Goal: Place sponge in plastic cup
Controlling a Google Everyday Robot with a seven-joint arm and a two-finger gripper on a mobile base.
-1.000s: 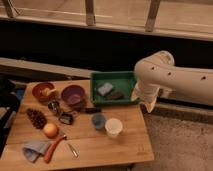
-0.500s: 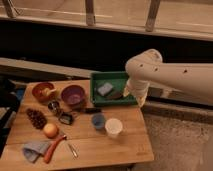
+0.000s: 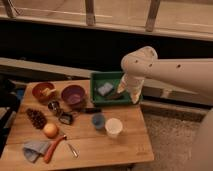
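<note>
A pale blue-grey sponge [image 3: 105, 89] lies in a green tray [image 3: 99, 76] at the back right of the wooden table. A small blue cup [image 3: 98, 120] and a white plastic cup [image 3: 113, 128] stand side by side in front of the tray. My white arm reaches in from the right and bends down. My gripper [image 3: 131, 95] hangs over the tray's right end, to the right of the sponge and apart from it. Nothing shows in its grasp.
A purple bowl [image 3: 73, 95] and an orange bowl [image 3: 43, 91] stand left of the tray. Dark grapes [image 3: 36, 118], an orange fruit [image 3: 50, 130], a grey cloth [image 3: 33, 149], a red-handled tool [image 3: 53, 148] and small metal items [image 3: 59, 112] fill the left half. The table's right edge [image 3: 146, 135] is close to the cups.
My arm has swung left, from past the table's right edge to over the right end of the green tray. The objects on the table have not moved.
</note>
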